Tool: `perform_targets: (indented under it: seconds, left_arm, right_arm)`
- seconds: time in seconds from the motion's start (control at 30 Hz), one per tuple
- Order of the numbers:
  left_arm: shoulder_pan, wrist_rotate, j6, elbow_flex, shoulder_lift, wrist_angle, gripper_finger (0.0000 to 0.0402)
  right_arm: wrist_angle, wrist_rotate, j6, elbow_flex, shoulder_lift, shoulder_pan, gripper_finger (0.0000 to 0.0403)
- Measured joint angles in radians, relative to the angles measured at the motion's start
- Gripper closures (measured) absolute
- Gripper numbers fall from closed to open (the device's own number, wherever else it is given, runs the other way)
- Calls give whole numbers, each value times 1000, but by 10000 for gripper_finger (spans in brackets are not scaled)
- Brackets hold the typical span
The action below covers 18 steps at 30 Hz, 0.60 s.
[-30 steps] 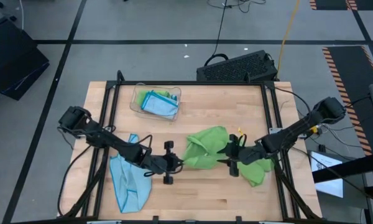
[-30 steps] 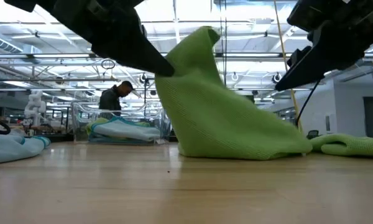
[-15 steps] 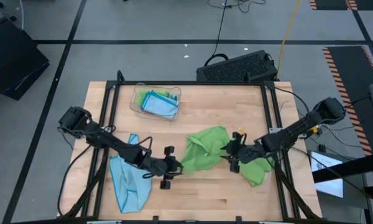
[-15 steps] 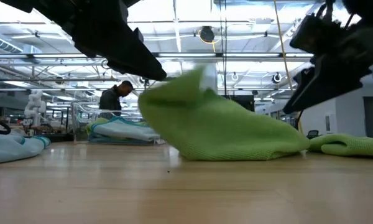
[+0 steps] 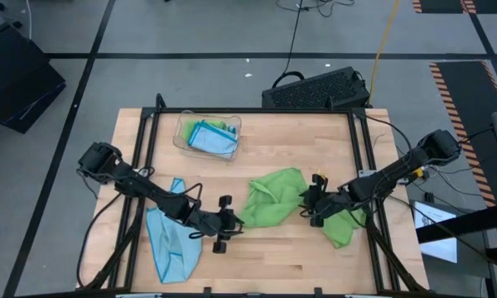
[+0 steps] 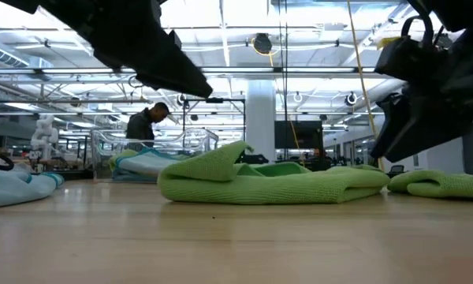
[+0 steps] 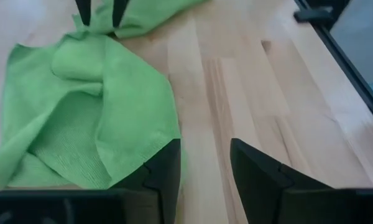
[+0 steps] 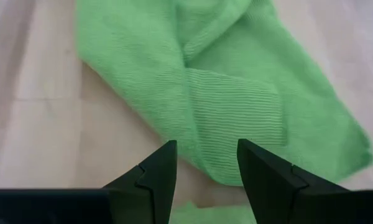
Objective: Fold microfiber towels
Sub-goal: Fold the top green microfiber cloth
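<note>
Since a second ago the green towel (image 5: 271, 199) has dropped: it stood tented up, pinched at its peak by the left end effector (image 5: 222, 225), and now it lies slumped and rumpled on the tabletop (image 5: 290, 141) near the middle. The left end effector has let go and backed off; its jaws stand apart and empty just beside the towel's near corner, as the left wrist view shows (image 7: 202, 165). The right end effector (image 5: 312, 204) hangs over the towel's opposite edge, jaws parted, nothing between them (image 8: 205, 162).

Taking that towel as your landmark: a second green towel (image 5: 345, 225) lies bunched just beyond it on the right arm's side, touching or nearly so. A blue towel (image 5: 172, 238) lies well off on the left arm's side, under the left arm. Past the green towel at the far side of the tabletop sits a clear tray (image 5: 207, 134) with folded blue cloth inside.

Expect the towel to be light, limp and a bit grippy: it will not hold a shape, it collapses when you release it, and it drags on the wood rather than sliding. Right now it lies in overlapping layers, so a pinch in the middle would likely catch more than one ply. You'll do better to take a single corner or a free edge at the outline with each end effector, lift, and pull the two apart to spread it flat before folding.
</note>
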Motion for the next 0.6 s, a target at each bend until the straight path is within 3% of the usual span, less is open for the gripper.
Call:
perform_targets:
  seconds: [0.1,0.4,0.6]
  left_arm:
    - [6,-29,11,0,0,44,259]
    - [8,-108,82,3,46,142,258]
    - [25,-135,127,100,156,104,242]
  right_arm:
    - [-20,50,-12,0,0,0,243]
    - [-15,49,-8,0,0,0,243]
    - [-14,49,-6,0,0,0,243]
